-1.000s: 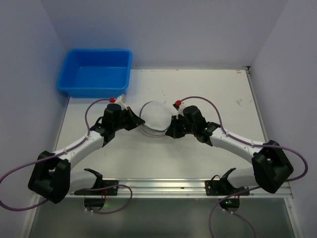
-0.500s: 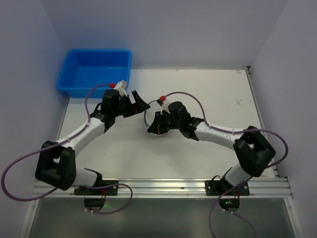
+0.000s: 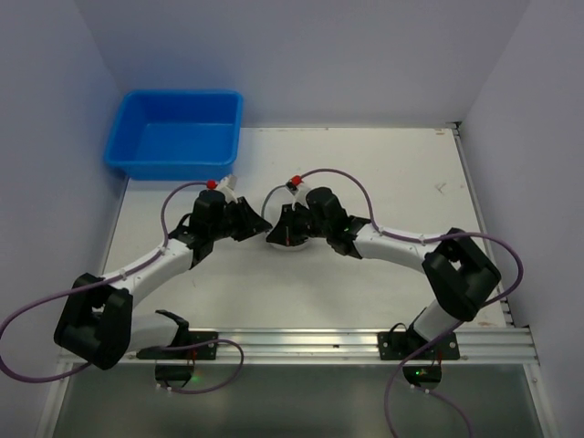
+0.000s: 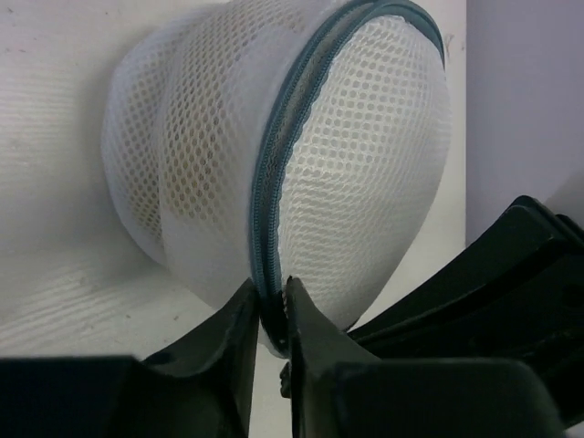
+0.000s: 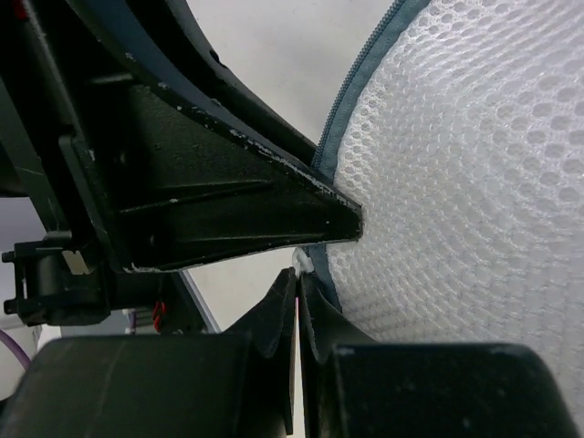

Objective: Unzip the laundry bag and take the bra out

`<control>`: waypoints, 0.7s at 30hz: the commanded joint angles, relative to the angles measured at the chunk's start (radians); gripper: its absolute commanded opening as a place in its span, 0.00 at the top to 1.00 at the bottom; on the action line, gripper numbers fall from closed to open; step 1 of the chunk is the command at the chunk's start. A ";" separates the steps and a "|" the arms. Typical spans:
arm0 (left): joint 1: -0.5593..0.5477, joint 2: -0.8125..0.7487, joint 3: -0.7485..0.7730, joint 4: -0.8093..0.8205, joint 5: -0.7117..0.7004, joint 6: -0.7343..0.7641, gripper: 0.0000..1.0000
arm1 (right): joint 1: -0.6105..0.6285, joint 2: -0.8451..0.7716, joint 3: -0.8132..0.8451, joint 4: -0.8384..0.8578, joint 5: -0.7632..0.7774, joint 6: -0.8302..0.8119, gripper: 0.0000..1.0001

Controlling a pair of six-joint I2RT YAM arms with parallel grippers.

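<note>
The laundry bag [image 4: 365,155] is a white mesh drum standing on edge, its blue-grey zipper line [image 4: 274,182] curving round the rim. My left gripper [image 4: 271,299] is shut on that zipper rim at the bag's lower edge. My right gripper [image 5: 298,274] is shut on the small white zipper pull [image 5: 304,262] beside the mesh [image 5: 474,182]. In the top view the two grippers [image 3: 251,222] [image 3: 285,234] meet over the bag [image 3: 274,243], which is mostly covered. The bra is hidden inside; only a faint tan shade shows through the mesh.
A blue plastic tub [image 3: 178,132] stands at the table's back left corner. My left gripper's finger [image 5: 228,201] fills the upper left of the right wrist view, close to the right fingers. Walls close in the table on the left, back and right.
The bag lay flat between both grippers; now it stands on edge under the right gripper. My left gripper opened, swung back, then returned and closed on the rim. The right arm shifted left.
</note>
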 commanded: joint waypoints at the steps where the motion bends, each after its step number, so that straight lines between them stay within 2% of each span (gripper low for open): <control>1: -0.005 0.010 -0.002 0.066 0.005 -0.016 0.82 | 0.007 -0.056 0.007 0.024 0.017 -0.026 1.00; 2: -0.005 0.004 -0.001 0.061 -0.004 -0.013 0.98 | 0.006 -0.069 0.002 -0.019 0.017 -0.041 1.00; 3: -0.003 -0.001 0.002 0.055 -0.010 -0.008 1.00 | 0.007 -0.082 -0.004 -0.053 0.015 -0.058 1.00; 4: -0.003 -0.010 0.011 0.034 -0.018 0.002 1.00 | 0.004 -0.110 -0.009 -0.121 0.029 -0.129 1.00; 9: 0.029 -0.033 0.028 -0.022 0.051 0.032 1.00 | -0.028 -0.213 -0.070 -0.341 0.078 -0.267 1.00; 13: 0.057 -0.082 0.005 -0.062 0.089 0.062 1.00 | -0.143 -0.285 -0.150 -0.389 0.040 -0.305 1.00; 17: 0.067 -0.145 -0.024 -0.140 0.121 0.104 1.00 | -0.267 -0.314 -0.159 -0.435 0.058 -0.314 1.00; 21: 0.066 -0.179 -0.079 -0.141 0.141 0.105 1.00 | -0.283 -0.282 -0.119 -0.443 0.044 -0.320 1.00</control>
